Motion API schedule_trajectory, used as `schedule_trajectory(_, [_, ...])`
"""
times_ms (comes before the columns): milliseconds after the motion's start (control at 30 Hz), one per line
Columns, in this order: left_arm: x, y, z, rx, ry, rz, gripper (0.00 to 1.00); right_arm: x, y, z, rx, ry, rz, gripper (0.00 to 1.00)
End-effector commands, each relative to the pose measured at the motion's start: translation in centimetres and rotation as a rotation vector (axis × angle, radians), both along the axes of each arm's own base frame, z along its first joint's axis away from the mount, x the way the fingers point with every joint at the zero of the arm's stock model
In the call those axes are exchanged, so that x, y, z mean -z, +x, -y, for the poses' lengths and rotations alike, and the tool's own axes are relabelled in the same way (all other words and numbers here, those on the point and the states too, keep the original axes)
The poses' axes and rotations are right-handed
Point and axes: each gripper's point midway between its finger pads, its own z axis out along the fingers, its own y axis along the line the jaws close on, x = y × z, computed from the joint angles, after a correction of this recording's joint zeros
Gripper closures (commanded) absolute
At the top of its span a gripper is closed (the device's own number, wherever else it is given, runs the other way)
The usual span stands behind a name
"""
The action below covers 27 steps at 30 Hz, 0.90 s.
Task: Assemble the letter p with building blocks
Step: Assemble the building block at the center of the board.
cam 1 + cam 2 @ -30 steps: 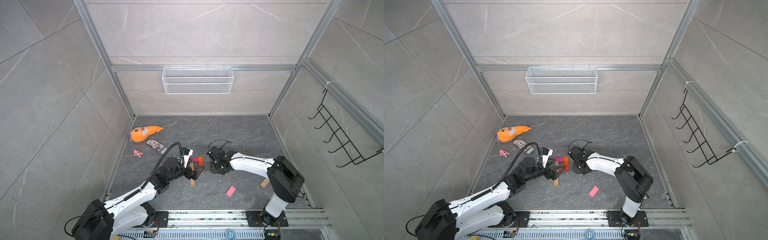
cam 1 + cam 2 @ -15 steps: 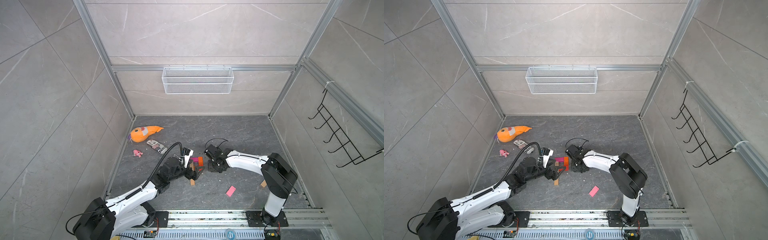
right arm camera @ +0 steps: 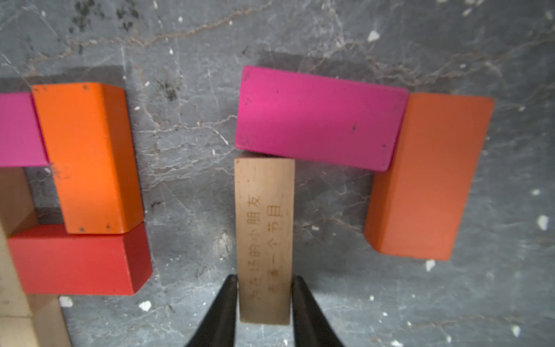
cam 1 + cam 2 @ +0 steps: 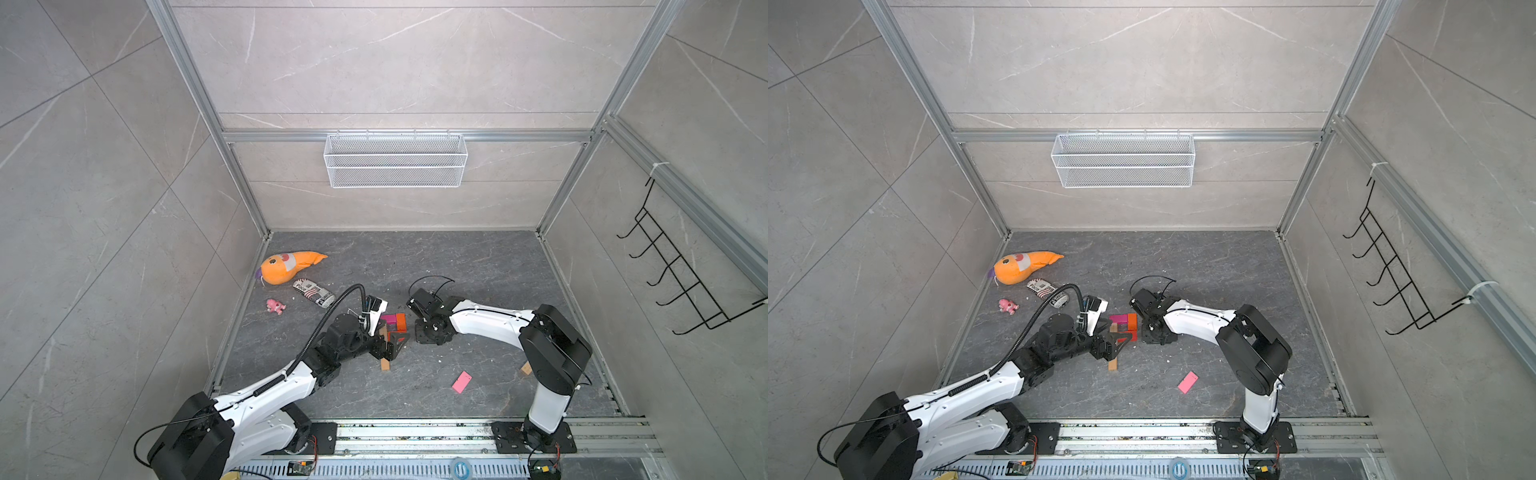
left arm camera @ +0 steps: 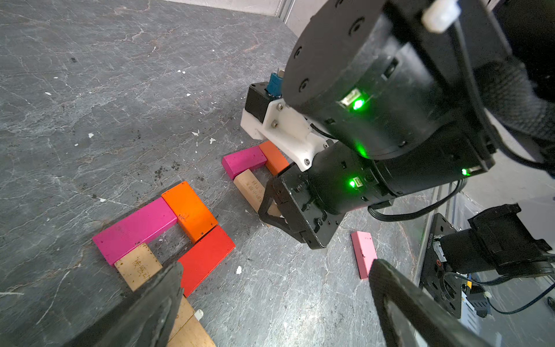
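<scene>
Fingertips of the right gripper (image 3: 265,288) flanked the near end of a plain tan rectangular wooden brick engraved with characters (image 3: 264,237), one black tip at each long side, so close that it could not be told whether they pinched it or stood just clear. This engraved tan brick lay flat on the dark grey stone floor (image 3: 330,33), its far end touching the long side of a magenta rectangular wooden brick (image 3: 318,120) laid crosswise; an orange rectangular wooden brick (image 3: 426,177) met the other end of the magenta one and ran back alongside the tan one, bare floor between them. Just beside this open three-brick figure lay a finished letter p (image 5: 168,216): a second magenta brick (image 5: 132,231), a second orange brick (image 5: 189,210) and a red rectangular wooden brick (image 5: 207,258) enclosed a small square of floor, and a stem of tan wooden bricks (image 5: 136,266) closed the fourth side and ran on past the red one. The left gripper (image 5: 274,266) hung above that stem with its jaws spread wide and empty. A light pink flat wooden brick (image 4: 461,381) lay alone, well apart from both figures, and another tan brick (image 4: 526,368) lay beside the right arm, partly hidden by it.
</scene>
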Motion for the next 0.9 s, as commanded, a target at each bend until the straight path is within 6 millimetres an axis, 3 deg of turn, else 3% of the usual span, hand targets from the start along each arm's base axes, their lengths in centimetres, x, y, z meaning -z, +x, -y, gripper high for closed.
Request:
schedule_trajectory(0, [-1.8, 0.2, 0.7, 0.026, -0.038, 0.042, 0.0, 0.0, 0.0, 0.0, 0.005, -0.024, -0.007, 0.62])
schedule_trajectory(467, [-1.9, 0.3, 0.3, 0.002, -0.027, 0.048, 0.0, -0.1, -1.7, 1.0, 0.003, 0.006, -0.024, 0.61])
schedule_trajectory(867, [-1.7, 0.4, 0.4, 0.004, -0.019, 0.038, 0.0, 0.2, -1.4, 0.9, -0.001, -0.007, -0.023, 0.63])
